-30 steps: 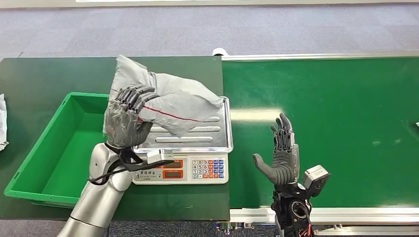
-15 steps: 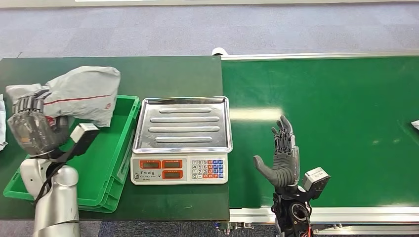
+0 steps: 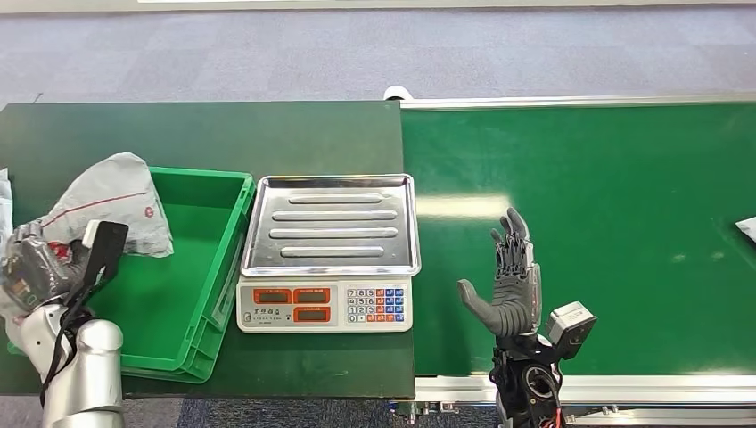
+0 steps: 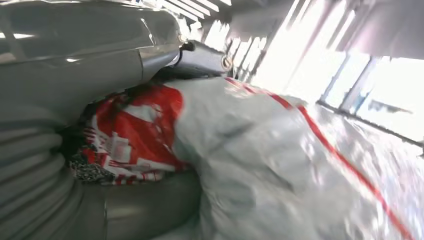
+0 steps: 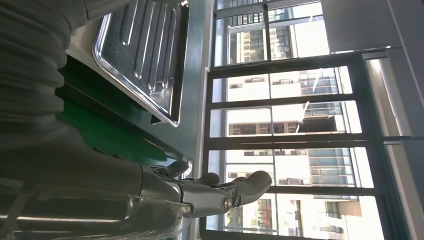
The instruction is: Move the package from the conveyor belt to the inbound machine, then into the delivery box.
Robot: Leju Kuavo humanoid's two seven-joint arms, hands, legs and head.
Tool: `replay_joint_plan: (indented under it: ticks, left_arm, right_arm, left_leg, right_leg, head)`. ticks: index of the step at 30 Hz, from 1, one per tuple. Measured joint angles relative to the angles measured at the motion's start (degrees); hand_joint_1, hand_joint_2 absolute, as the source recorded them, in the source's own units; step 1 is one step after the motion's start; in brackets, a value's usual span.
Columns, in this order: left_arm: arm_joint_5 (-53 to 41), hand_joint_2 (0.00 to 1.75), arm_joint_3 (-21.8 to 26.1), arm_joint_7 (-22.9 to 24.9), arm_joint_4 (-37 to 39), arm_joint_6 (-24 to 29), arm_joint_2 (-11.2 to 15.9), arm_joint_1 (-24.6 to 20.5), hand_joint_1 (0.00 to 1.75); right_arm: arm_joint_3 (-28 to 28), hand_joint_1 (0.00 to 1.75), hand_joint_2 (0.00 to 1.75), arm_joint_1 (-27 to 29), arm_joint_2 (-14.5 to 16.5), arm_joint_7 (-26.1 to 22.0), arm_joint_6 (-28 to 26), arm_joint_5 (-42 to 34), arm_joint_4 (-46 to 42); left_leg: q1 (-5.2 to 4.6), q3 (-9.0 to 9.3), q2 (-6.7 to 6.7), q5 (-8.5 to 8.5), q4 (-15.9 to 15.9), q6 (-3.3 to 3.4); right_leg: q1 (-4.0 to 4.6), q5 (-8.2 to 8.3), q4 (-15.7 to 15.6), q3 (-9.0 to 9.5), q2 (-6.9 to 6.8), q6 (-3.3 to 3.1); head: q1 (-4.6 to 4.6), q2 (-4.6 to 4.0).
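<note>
My left hand (image 3: pixel 36 267) grips the grey package (image 3: pixel 111 201), fingers wrapped around its near end, holding it over the left rim of the green bin (image 3: pixel 201 276). The bin sits just left of the scale (image 3: pixel 325 308), whose steel tray (image 3: pixel 330 223) is bare. My right hand (image 3: pixel 510 290) hangs over the green belt (image 3: pixel 624 223), right of the scale, fingers spread and holding nothing.

Package (image 3: pixel 111 201) over green bin's (image 3: pixel 201 303) edge
</note>
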Motion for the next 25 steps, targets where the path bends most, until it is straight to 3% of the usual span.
replay_joint_plan:
  ticks: [3,9,13,25]
  left_arm:
    - [4.2,1.75,-3.4,-0.6,2.1,-1.3,1.5,0.0,0.0]
    - [14.8,1.75,-8.6,-10.9,2.9,4.2,2.7,0.2,0.0]
    - [15.4,1.75,-9.5,-15.7,1.4,6.3,2.3,0.3,0.0]
    - [14.1,1.75,-9.5,-17.4,-0.8,6.4,0.6,0.5,0.0]
  right_arm:
    - [0.0,0.0,1.75,-0.2,0.0,0.0,0.1,0.2,0.0]
    - [0.0,0.0,1.75,-0.3,0.1,0.0,0.1,0.2,0.1]
    - [0.1,0.0,1.75,-0.4,0.1,0.0,0.1,0.1,0.4]
    - [0.2,0.0,1.75,-0.5,0.1,0.0,0.1,0.1,0.6]
  left_leg:
    - [0.0,0.03,-0.26,0.05,0.0,0.0]
    - [0.0,0.03,-0.29,0.21,0.0,0.01]
    - [-0.01,0.02,-0.28,0.23,0.0,0.01]
    - [0.01,-0.01,-0.21,0.19,0.0,-0.02]
  right_leg:
    - [0.0,-0.06,0.0,0.1,-0.31,-0.04]
    - [0.01,0.04,0.0,0.18,-0.37,-0.05]
    - [0.0,0.06,0.0,0.16,-0.37,-0.04]
    - [0.02,0.05,0.0,0.1,-0.35,-0.05]
  head:
    - [0.01,0.01]
    - [0.02,0.01]
    - [0.03,0.01]
    - [0.01,0.01]
